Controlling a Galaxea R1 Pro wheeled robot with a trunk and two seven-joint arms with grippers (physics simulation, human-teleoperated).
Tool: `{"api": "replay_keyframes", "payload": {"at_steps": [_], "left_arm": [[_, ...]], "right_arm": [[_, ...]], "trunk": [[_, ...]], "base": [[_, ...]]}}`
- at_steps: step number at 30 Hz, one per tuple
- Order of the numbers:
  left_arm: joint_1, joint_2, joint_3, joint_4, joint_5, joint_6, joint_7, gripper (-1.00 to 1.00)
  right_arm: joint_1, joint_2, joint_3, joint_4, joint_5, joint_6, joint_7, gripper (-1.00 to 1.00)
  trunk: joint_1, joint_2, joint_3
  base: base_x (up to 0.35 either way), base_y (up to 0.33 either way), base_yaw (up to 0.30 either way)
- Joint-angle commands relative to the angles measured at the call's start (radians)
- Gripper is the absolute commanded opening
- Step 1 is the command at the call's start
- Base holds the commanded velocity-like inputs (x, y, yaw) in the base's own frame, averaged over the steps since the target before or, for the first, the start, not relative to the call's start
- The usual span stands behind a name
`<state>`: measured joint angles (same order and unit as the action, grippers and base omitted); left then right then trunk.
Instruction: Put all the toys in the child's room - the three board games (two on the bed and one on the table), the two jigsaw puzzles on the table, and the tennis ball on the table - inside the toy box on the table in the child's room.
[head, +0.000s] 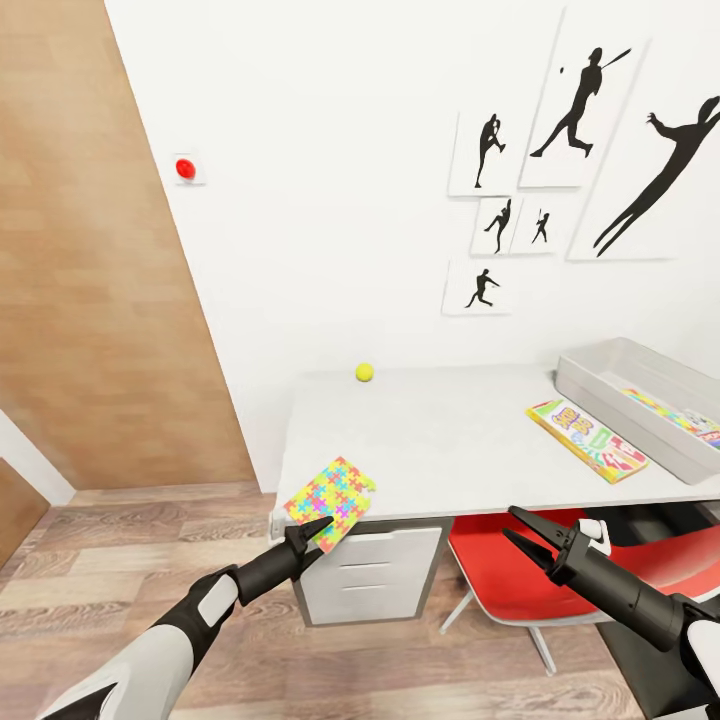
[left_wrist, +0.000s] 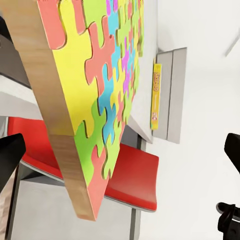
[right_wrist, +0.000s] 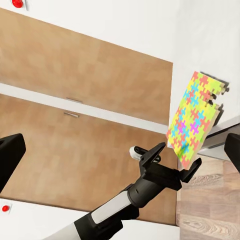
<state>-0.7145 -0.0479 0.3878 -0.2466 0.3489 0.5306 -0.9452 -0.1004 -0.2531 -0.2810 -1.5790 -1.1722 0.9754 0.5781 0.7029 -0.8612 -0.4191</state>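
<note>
A jigsaw puzzle (head: 332, 497) with multicolour pieces lies at the white table's (head: 450, 440) front left corner, jutting over the edge. My left gripper (head: 318, 528) is open, its fingers astride the puzzle's overhanging corner; the right wrist view shows the puzzle (right_wrist: 197, 117) and this gripper (right_wrist: 175, 159) the same way. The puzzle's wooden edge (left_wrist: 60, 150) looms close. The tennis ball (head: 364, 372) rests at the back of the table. A Skip-Bo board game (head: 587, 440) lies beside the grey toy box (head: 620, 385), which holds colourful flat items. My right gripper (head: 525, 530) hangs open before the table's front edge.
A red chair (head: 520, 570) sits tucked under the table below my right gripper. White drawers (head: 370, 575) stand under the table's left end. A wooden panel (head: 100, 300) fills the left wall. Black silhouette pictures (head: 575, 110) hang above the table.
</note>
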Motion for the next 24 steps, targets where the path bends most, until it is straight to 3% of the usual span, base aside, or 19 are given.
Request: {"api": "replay_keyframes", "payload": {"at_steps": [1,24], "left_arm": [[0.000,0.000,0.000,0.000,0.005,0.008,-0.001,1.00],[0.000,0.000,0.000,0.000,0.004,0.008,0.000,1.00]], "right_arm": [[-0.001,0.000,-0.001,0.000,0.003,0.005,0.005,1.00],[-0.001,0.000,0.000,-0.001,0.003,0.005,0.005,1.00]], "trunk": [[0.000,-0.001,-0.001],[0.000,-0.001,-0.001]], "base": [[0.000,0.000,0.000],[0.000,0.041,0.000]]}}
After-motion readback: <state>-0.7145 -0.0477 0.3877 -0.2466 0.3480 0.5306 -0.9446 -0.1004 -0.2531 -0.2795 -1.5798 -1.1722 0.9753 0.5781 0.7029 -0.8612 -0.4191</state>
